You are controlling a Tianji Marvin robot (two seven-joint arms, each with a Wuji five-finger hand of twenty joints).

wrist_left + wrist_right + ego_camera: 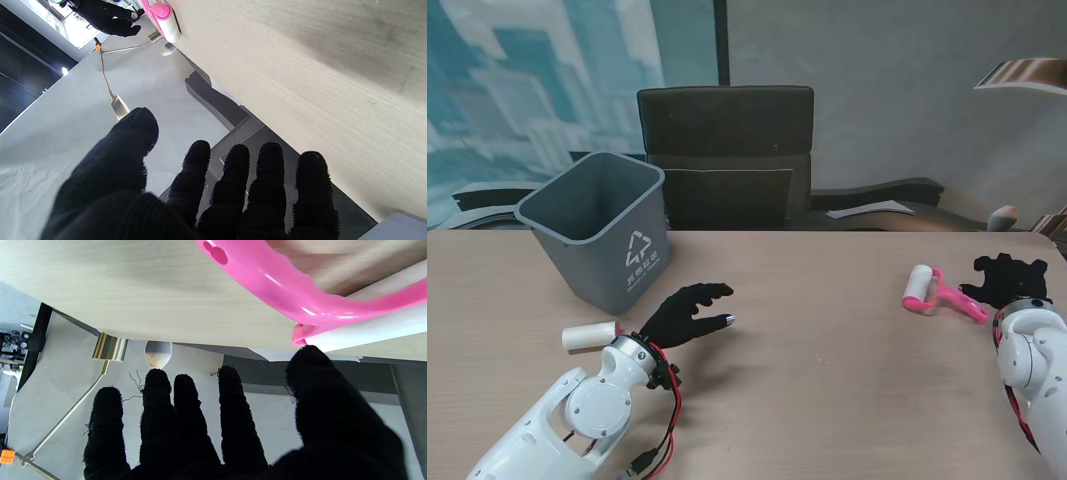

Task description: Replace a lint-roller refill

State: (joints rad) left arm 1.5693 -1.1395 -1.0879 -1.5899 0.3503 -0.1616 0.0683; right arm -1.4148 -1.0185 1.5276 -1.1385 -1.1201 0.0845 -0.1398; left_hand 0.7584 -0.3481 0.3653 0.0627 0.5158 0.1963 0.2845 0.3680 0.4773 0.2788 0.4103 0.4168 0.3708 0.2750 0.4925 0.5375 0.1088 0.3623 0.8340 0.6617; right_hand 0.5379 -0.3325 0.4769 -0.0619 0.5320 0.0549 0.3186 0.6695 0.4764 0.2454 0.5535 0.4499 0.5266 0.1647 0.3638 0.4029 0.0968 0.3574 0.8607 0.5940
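Fingers (270, 186) of the left hand (682, 316), sheathed in a black knitted glove with a bristly nap, are spread apart and grip nothing; the hand hovers over the pale wood-grain laminate table (827, 350), just right of the grey plastic waste bin (602, 232), a tapered square tub bearing a white recycling emblem. A white cylindrical refill roll (591, 336) lies on the table nearer to me than the bin, beside the left wrist. Well to the right of the bin, the pink glossy plastic lint roller (939, 293) rests on the table, its white cylindrical roll pointing toward the bin and its curved, hole-pierced handle (267, 283) toward the right hand (1007, 279). That hand, gloved alike, has its fingers (186, 413) extended and separated, holding nothing, just beside the handle end. A black upholstered chair (725, 150) stands behind the bin.
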